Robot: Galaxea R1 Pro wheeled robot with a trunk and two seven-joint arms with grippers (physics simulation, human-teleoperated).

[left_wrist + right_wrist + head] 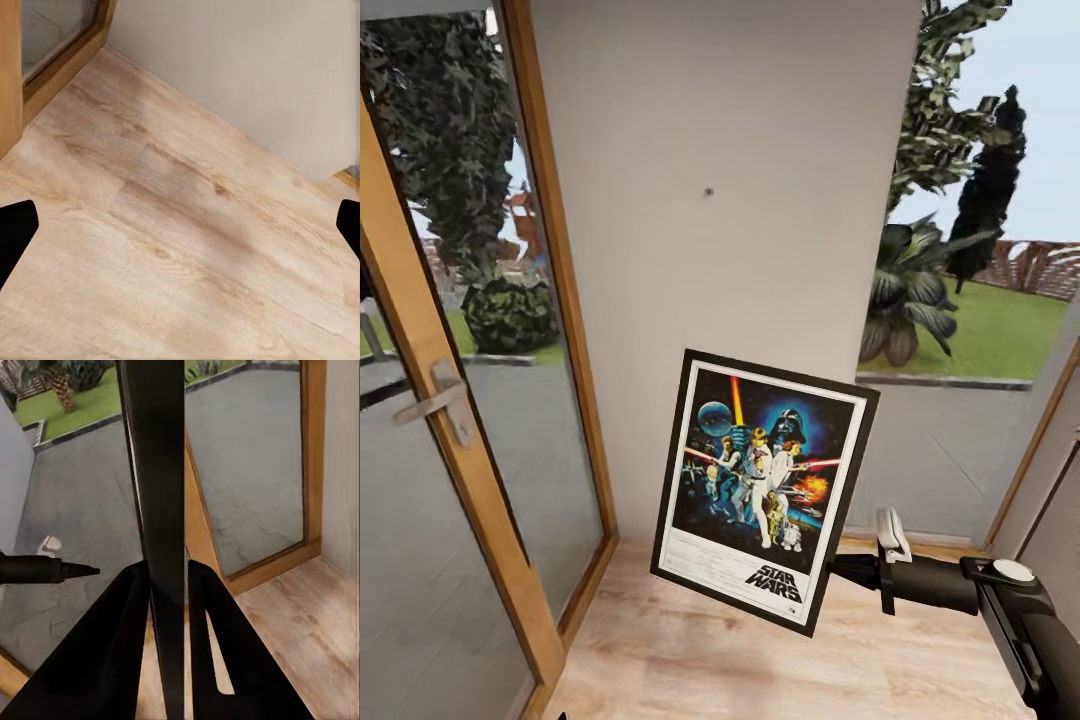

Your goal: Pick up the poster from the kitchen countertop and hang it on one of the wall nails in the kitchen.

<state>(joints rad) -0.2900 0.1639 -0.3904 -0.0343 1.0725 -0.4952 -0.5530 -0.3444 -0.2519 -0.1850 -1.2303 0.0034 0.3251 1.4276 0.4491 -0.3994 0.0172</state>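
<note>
Black-framed poster [760,485] tilts below the wall nail [708,191], its right edge clamped in the right pincer [847,568]

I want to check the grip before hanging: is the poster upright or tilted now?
Tilted. In the head view the poster leans clockwise, its top edge sloping down to the right, while the right gripper pinches its edge. It hangs below the wall nail.

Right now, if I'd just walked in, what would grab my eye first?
The colourful Star Wars poster, held tilted above the wooden floor by the right end effector, which grips its right edge. Above it a tiny dark nail sits on the plain grey wall. A wood-framed glass door stands to the left.
</note>
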